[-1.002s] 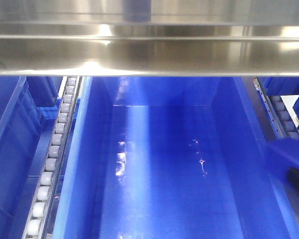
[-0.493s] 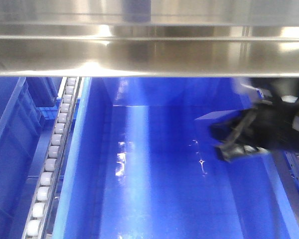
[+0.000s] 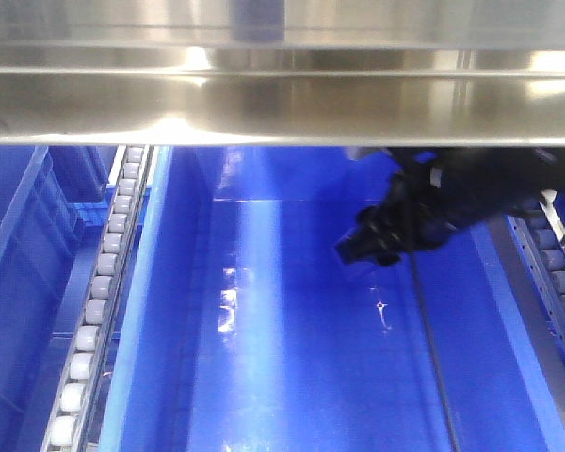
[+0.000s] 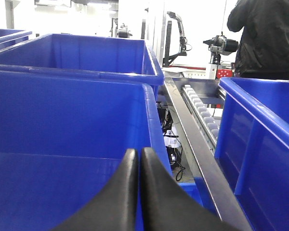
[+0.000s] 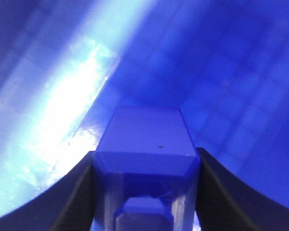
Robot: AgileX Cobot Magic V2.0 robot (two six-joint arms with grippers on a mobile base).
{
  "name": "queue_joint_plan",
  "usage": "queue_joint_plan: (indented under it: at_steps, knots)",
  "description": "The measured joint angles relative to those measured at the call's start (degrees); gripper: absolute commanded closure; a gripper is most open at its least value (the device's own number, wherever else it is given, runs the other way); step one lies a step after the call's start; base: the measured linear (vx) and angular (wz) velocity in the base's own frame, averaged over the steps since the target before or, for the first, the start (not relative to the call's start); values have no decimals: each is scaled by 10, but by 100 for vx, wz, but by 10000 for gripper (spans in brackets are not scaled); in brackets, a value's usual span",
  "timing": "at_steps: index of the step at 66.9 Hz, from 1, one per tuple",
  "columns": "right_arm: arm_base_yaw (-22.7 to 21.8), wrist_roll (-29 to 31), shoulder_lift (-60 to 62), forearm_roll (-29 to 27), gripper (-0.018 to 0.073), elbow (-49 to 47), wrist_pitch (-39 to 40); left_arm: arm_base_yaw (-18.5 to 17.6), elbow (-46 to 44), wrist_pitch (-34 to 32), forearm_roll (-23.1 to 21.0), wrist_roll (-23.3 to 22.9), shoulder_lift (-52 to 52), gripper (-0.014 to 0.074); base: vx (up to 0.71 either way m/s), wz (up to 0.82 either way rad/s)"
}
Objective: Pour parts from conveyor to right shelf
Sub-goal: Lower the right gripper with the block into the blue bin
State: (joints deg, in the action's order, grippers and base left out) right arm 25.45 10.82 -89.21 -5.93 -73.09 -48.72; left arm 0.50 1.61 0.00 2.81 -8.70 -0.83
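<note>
Your right gripper [image 3: 363, 247] has swung in from the right edge and now hangs further left over the big blue bin [image 3: 292, 377], under the steel shelf rail [image 3: 282, 94]. It pinches a small blue parts box [image 5: 145, 139] between its fingers [image 5: 82, 192], above the bin's glossy floor. Your left gripper [image 4: 138, 159] is pressed together, beside another blue bin [image 4: 67, 120] and the roller track [image 4: 202, 113].

left pincer [image 4: 138, 161]: fingers pressed together | over blue bin [image 4: 67, 120] | roller track [image 4: 202, 113] right
</note>
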Motion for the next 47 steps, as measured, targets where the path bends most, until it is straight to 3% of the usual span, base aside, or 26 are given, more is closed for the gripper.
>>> queue_joint_plan:
  at_steps: [8, 21, 47]
  knots:
    - [30, -21, -49, 45, 517, -45, -30, 0, 0, 0, 0, 0, 0, 603, 0, 0]
    - [73, -124, -121, 134, 512, -98, -66, 0, 0, 0, 0, 0, 0, 603, 0, 0]
    - [74, -147, -222, 139, 470, -153, -124, 0, 0, 0, 0, 0, 0, 603, 0, 0]
